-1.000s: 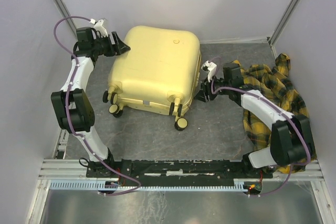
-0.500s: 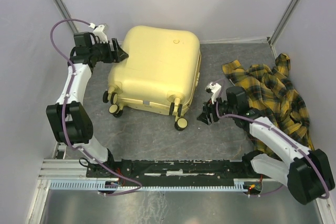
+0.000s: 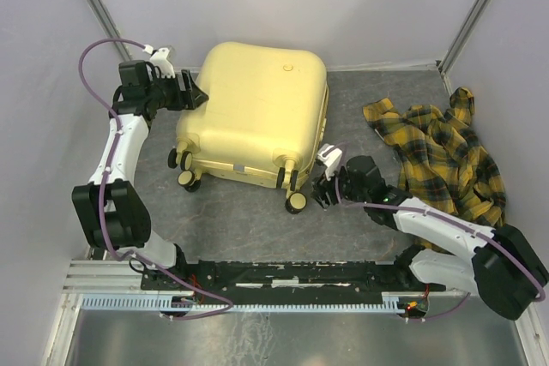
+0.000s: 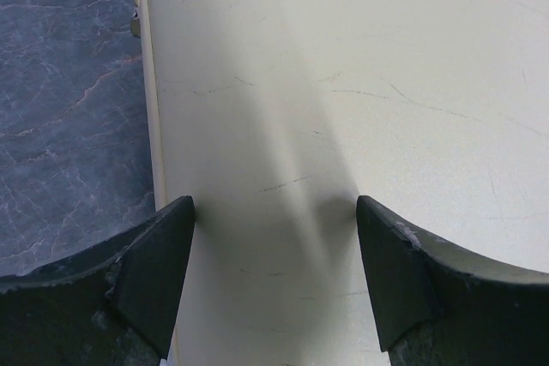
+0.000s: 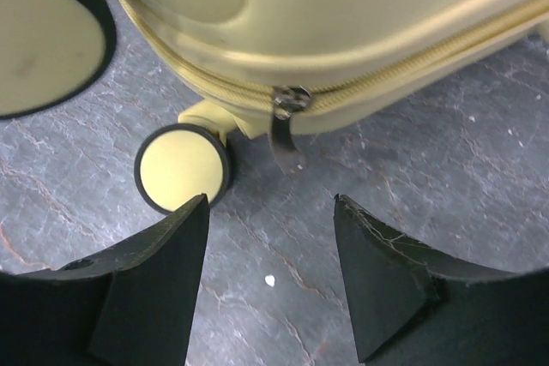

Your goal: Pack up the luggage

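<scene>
Black left fingers stand wide apart with nothing between them, poised just over the pale yellow luggage near its left edge. The right fingers are also parted and empty, low above the grey bench. They face a yellow wheel and the metal zip pull at the case's near right corner. The luggage lies flat and zipped shut mid-bench, wheels toward the arms. A crumpled yellow plaid shirt lies well to its right.
</scene>
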You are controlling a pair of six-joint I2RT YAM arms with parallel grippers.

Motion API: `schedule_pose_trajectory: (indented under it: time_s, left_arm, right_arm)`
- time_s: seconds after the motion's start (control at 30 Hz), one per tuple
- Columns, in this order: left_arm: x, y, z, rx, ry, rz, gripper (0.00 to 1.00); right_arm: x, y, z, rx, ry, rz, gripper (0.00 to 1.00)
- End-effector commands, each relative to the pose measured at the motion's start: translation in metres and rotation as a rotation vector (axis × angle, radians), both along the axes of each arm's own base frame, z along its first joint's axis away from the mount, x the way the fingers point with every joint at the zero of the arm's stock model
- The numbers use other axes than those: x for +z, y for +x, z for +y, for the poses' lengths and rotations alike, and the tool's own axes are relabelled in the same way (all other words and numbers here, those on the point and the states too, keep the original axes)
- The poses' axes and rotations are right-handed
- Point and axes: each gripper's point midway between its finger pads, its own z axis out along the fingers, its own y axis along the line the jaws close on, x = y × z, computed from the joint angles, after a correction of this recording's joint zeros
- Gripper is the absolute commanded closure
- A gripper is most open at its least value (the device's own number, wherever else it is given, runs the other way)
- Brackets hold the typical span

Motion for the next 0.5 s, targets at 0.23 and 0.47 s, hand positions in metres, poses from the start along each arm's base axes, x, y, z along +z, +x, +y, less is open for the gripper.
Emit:
schedule_pose_trajectory:
  time_s: [0.23, 0.47]
  left_arm:
    - [0.0, -0.03, -0.008, 0.001, -0.002, 0.039, 0.18]
    - [-0.004, -0.051, 0.0, 0.002, 0.072, 0.05, 0.18]
  right_arm:
    - [0.028, 0.038, 0.033, -0.111, 0.003, -0.18, 0.43]
    - [0.03, 0.047, 0.027, -0.151, -0.029, -0.213, 0.76]
